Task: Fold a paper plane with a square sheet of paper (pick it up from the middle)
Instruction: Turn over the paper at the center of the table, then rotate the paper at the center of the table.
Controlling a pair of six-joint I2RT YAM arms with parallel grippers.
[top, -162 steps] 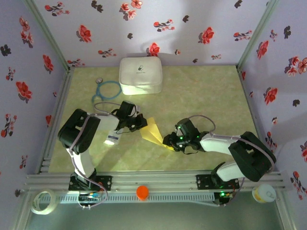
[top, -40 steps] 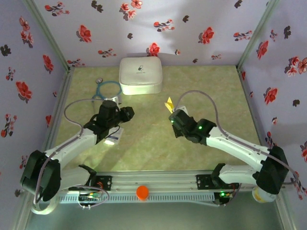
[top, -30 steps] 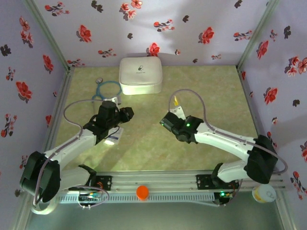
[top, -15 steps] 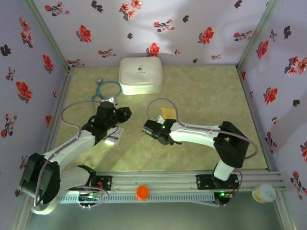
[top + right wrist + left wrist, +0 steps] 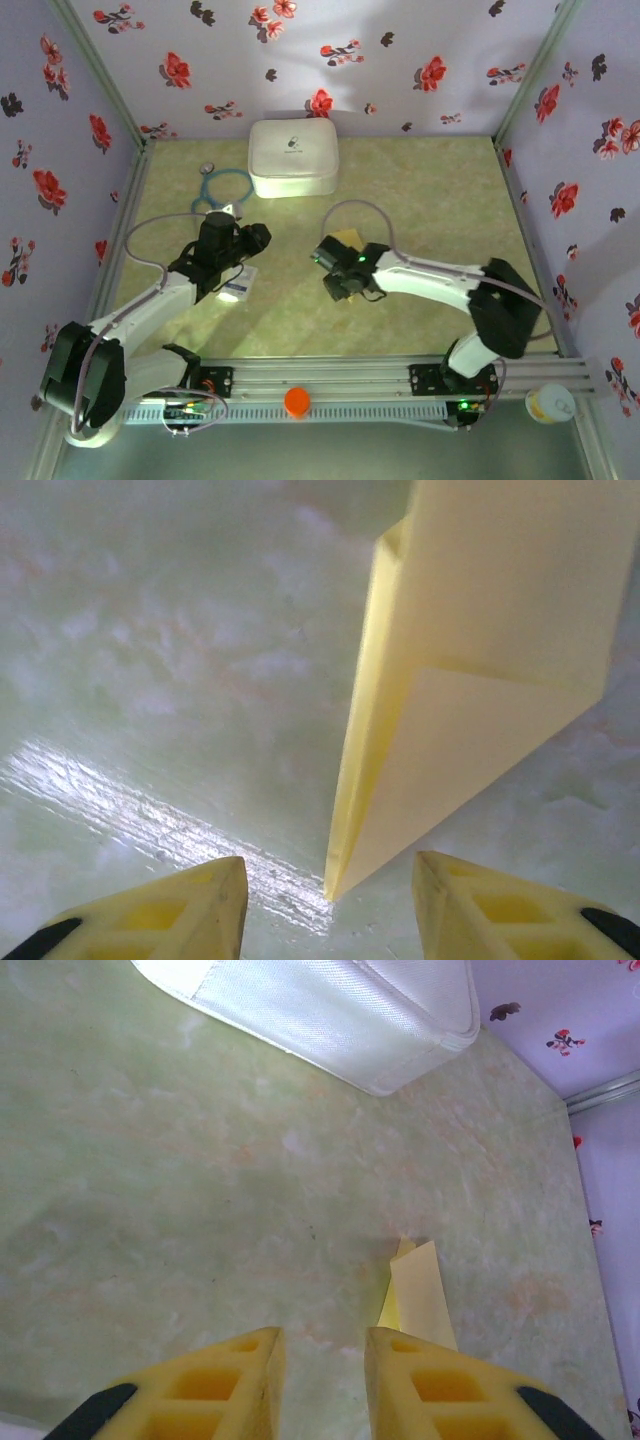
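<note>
Lying on the table [image 5: 420, 200], near its centre, one plane [image 5: 347, 236] is recorded: yellow, folded, narrow and pointed, with a crease along its length. It is placed at 5 o'clock from the case and at 3 o'clock from the left gripper, well apart from both.

Right gripper [image 5: 328, 868]: released. Its yellow fingers [image 5: 180, 905] are set apart. The plane's pointed end is seen between them at 12 o'clock and is touched by neither. In the top view this gripper is found just at 6 o'clock of the plane.

Left gripper [image 5: 320, 1338]: held over the table at 9 o'clock of the centre. Its fingers [image 5: 225, 1370] are parted by a narrow gap, and nothing is gripped between them. In its wrist view the plane is seen ahead at 1 o'clock and the case at 12 o'clock.

Case [image 5: 292, 158]: white, rounded, set at 12 o'clock of the table, near the back wall.

Loop [image 5: 222, 188]: blue tubing, laid at 8 o'clock of the case, just beside it.

Packet [image 5: 232, 291]: small, white, printed, partly covered by the left arm, at 6 o'clock of the left gripper.

Walls [image 5: 400, 100]: pale, printed with red and dark flowers, on three sides.

Orange object [image 5: 297, 400]: set on the front rail at 6 o'clock; what it is cannot be told.
</note>
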